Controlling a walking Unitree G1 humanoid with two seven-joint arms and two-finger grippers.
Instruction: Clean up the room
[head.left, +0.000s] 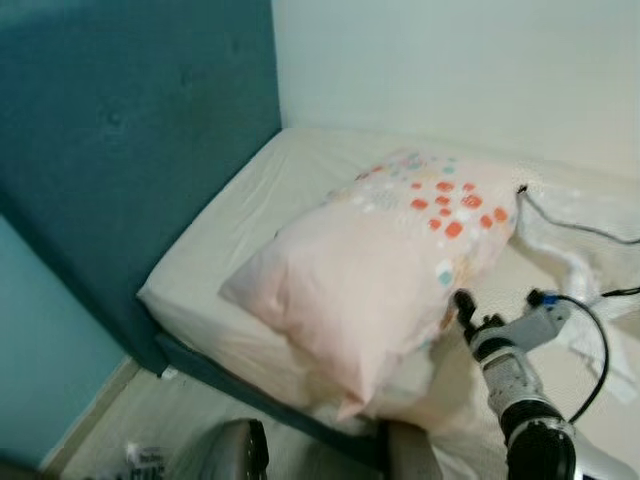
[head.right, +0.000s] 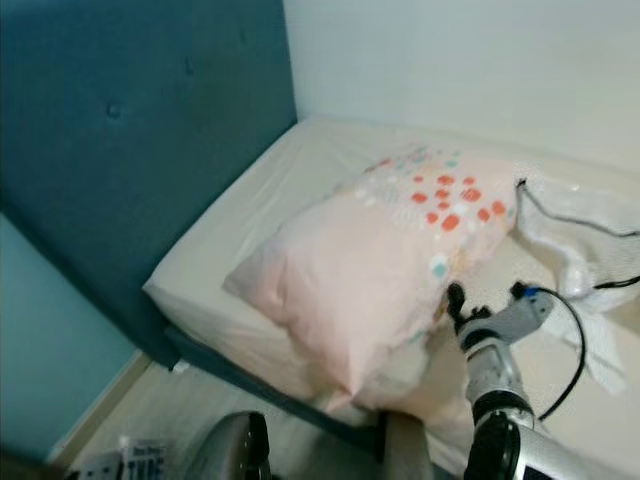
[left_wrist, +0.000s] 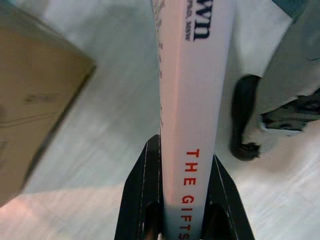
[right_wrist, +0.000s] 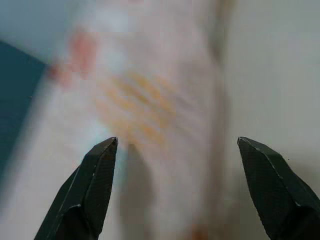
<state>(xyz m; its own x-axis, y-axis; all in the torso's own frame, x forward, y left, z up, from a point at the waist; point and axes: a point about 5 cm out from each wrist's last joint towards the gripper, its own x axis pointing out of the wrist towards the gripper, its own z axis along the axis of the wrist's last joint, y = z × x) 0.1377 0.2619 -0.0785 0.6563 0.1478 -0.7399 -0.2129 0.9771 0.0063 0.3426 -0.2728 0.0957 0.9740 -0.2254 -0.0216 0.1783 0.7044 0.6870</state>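
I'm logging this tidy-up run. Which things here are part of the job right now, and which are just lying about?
In the job:
- pink pillow with orange dots on the bed
- right gripper, open, facing the pillow
- white book with red lettering, clamped in the left gripper

Lying about:
- black cable
- crumpled white plastic bag
- brown cardboard box

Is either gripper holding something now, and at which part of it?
The left gripper holds a white book, its fingers clamped on the two covers at one end, spine facing the camera. The right gripper is open and holds nothing, near the pillow.
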